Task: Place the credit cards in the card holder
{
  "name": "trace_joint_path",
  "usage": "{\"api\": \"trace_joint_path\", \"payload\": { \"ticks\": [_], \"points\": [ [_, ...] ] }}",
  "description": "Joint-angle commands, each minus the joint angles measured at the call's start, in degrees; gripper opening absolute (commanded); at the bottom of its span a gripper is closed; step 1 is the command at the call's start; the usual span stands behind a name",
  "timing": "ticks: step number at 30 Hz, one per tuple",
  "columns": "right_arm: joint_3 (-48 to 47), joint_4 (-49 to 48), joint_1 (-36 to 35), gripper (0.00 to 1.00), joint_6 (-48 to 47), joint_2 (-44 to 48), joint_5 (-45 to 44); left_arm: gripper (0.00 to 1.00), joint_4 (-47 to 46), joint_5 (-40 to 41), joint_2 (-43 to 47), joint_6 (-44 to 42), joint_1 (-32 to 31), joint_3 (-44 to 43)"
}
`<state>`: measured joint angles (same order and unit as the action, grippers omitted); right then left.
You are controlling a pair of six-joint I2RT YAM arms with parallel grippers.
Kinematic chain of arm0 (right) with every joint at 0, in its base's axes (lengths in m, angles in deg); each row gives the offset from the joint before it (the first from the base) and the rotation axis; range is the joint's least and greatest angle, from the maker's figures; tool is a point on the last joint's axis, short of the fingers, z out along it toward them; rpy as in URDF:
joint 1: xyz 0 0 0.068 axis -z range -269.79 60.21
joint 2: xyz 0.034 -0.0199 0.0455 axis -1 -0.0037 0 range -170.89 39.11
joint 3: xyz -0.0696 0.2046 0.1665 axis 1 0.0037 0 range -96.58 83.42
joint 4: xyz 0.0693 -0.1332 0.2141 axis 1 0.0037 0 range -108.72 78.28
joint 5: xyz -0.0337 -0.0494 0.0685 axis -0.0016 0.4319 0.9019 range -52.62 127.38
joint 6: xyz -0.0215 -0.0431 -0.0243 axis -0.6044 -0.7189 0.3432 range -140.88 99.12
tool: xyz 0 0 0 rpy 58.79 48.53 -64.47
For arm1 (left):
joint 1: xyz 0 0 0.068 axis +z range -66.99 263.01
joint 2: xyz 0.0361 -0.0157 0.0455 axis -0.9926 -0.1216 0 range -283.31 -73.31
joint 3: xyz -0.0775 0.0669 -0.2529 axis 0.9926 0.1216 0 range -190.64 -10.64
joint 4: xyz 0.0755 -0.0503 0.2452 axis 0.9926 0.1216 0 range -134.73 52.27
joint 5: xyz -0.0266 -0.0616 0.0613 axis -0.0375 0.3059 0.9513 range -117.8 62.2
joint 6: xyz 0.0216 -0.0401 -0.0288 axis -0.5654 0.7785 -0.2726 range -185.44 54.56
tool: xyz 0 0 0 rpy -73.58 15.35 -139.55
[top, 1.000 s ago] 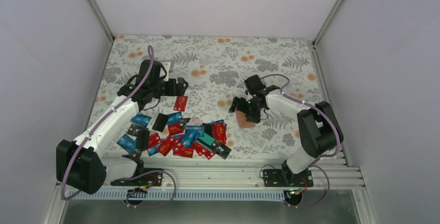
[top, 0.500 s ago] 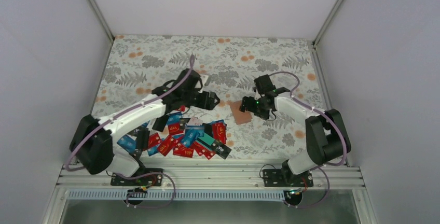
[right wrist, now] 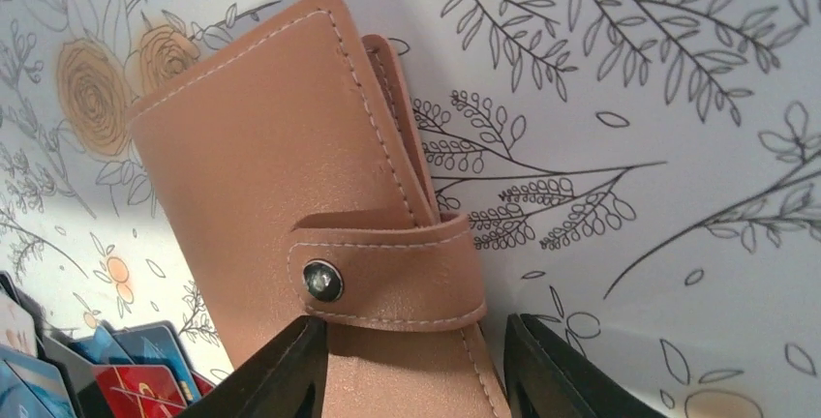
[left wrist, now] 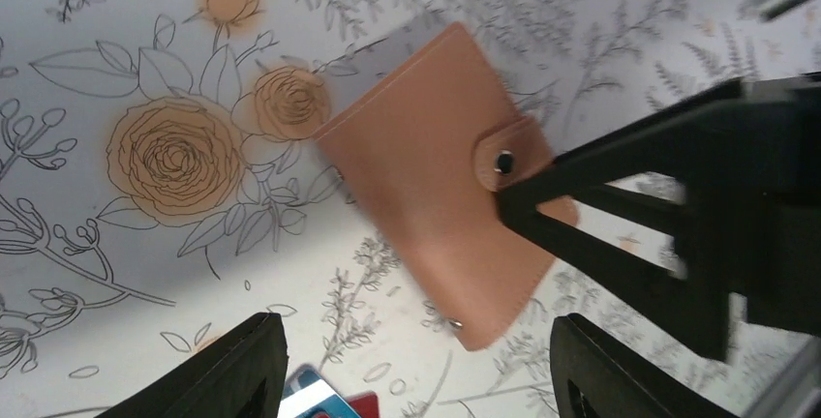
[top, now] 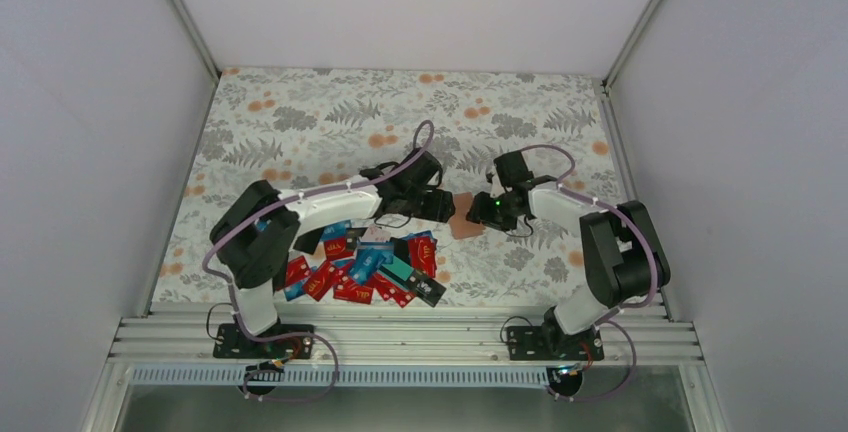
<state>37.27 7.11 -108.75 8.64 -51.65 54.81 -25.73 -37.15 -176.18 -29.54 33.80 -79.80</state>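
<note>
**Holder snapped shut, every card left to load**

Nearest the arm bases, the credit cards [top: 365, 262] lie in a loose overlapping heap on the flowered table [top: 330, 112]. Most are red, with some blue, teal and black among them. None of them is held by either arm, and none shows inside the holder.

Just beyond the heap, toward the right, the tan card holder [top: 463, 226] lies flat on the table. It is folded closed, with its strap [right wrist: 387, 278] pulled across and the snap [right wrist: 322, 281] fastened.

Both arms meet over it. The left gripper [left wrist: 416, 374] hangs above it with its jaws spread wide and nothing between them. The right gripper [right wrist: 416, 370] has its jaws apart too and straddles the strap end of the holder. A sliver of table shows between the holder's edge and one finger, so it does not look clamped.

My judgement is that the task is at its very start. The holder has to be unsnapped and opened first, probably with one arm steadying it. After that the whole heap is left to go in.
</note>
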Motion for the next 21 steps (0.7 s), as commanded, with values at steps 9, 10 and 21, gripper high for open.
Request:
{"api": "trace_joint_path", "payload": {
  "ticks": [9, 10, 21],
  "points": [
    [3.54, -4.91, 2.37, 0.25, -1.95, -1.0, 5.98, 0.68, -11.63, -3.99, -2.61, 3.42, 2.1, 3.32],
    [3.6, -5.16, 2.59, 0.2, -2.19, -0.95, 6.86, 0.68, -13.07, -4.73, -2.08, 3.72, 2.73, 4.38],
    [3.8, -8.3, 3.63, 0.04, -2.31, 2.24, 19.61, 0.96, -18.22, -2.11, 6.8, 2.29, 6.3, 10.97]
  ]
}}
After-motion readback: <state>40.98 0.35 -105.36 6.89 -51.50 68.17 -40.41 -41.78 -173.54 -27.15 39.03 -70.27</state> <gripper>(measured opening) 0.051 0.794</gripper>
